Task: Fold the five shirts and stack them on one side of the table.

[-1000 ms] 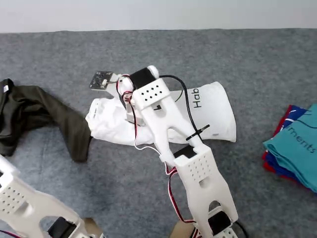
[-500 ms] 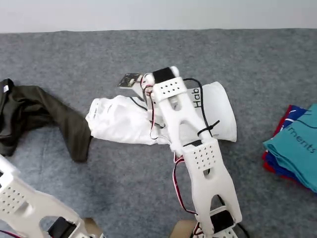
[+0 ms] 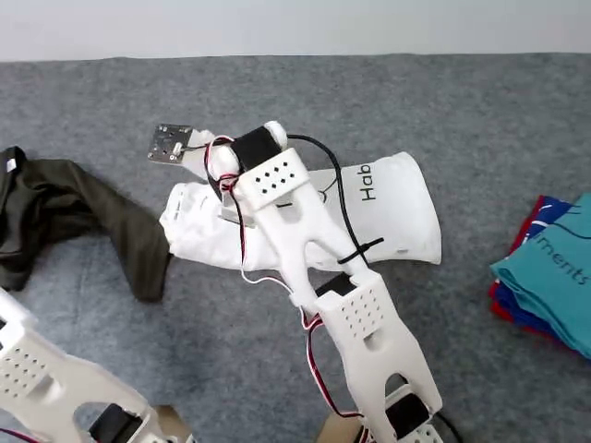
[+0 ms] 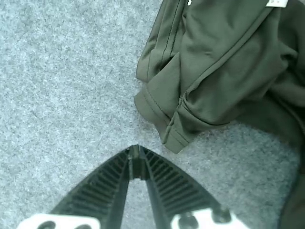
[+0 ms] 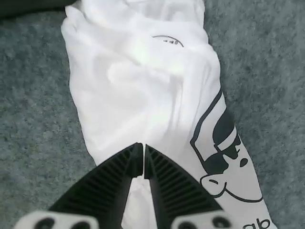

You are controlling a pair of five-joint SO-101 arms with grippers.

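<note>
A half-folded white shirt [image 3: 388, 212] with black print lies mid-table. My right arm [image 3: 277, 180] stretches over its left part. In the right wrist view my right gripper [image 5: 143, 146] is shut, its tips hanging just above the white shirt [image 5: 143, 81] with no cloth seen between them. A crumpled dark olive shirt [image 3: 74, 208] lies at the left. My left gripper [image 4: 138, 150] is shut over bare carpet, a short way from a hem of the olive shirt [image 4: 224, 71]. A stack of folded shirts [image 3: 554, 272], teal on top of blue and red, sits at the right edge.
Grey carpet [image 3: 462, 111] covers the table. My left arm [image 3: 46, 388] sits at the near left corner. A white wall runs along the far edge.
My right arm swung right across the white shirt and then back left, ending slightly further left than a second ago. The shirts have not moved.
</note>
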